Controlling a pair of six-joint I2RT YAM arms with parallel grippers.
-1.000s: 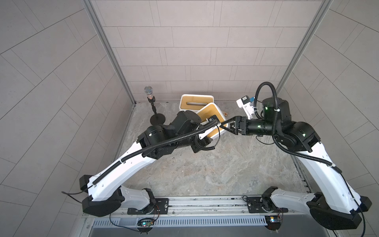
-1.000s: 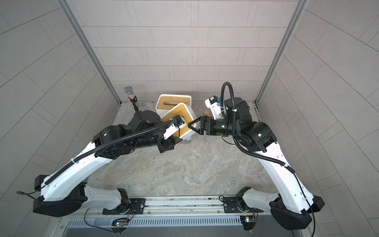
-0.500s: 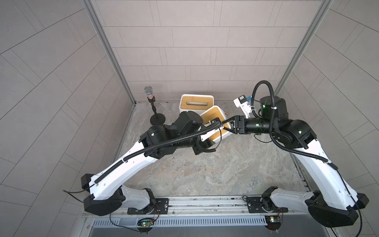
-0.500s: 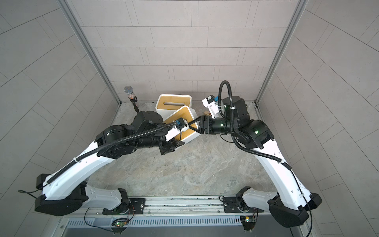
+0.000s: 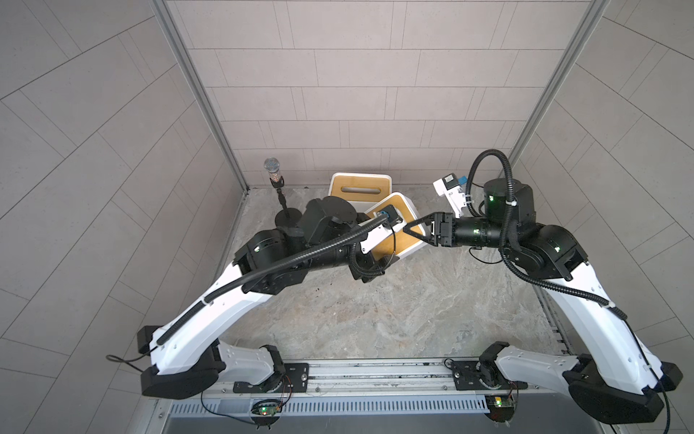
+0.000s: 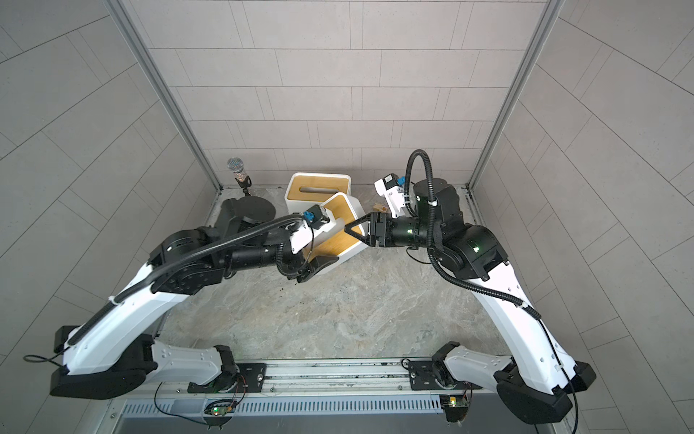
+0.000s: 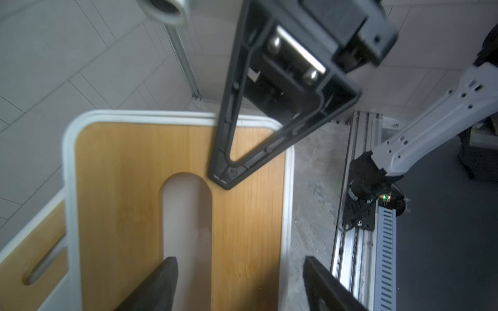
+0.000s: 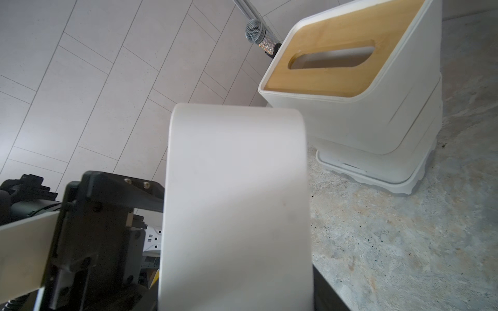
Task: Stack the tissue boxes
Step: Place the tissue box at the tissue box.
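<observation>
Both ends of the tilted box (image 7: 121, 188) are taken: the left gripper (image 7: 239, 259) stands spread at the near end, and the right gripper (image 5: 407, 231) seems to pinch the opposite end. Just behind, toward the back wall (image 5: 356, 112), stands the stack (image 8: 363, 121).

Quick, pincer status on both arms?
Left pincer: open, gripping nothing.
Right pincer: closed on the tilted tissue box.

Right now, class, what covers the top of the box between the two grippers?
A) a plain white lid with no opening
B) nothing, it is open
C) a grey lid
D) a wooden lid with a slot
D: that box carries a wood-coloured lid with a long rounded slot, set inside a white rim.
</observation>
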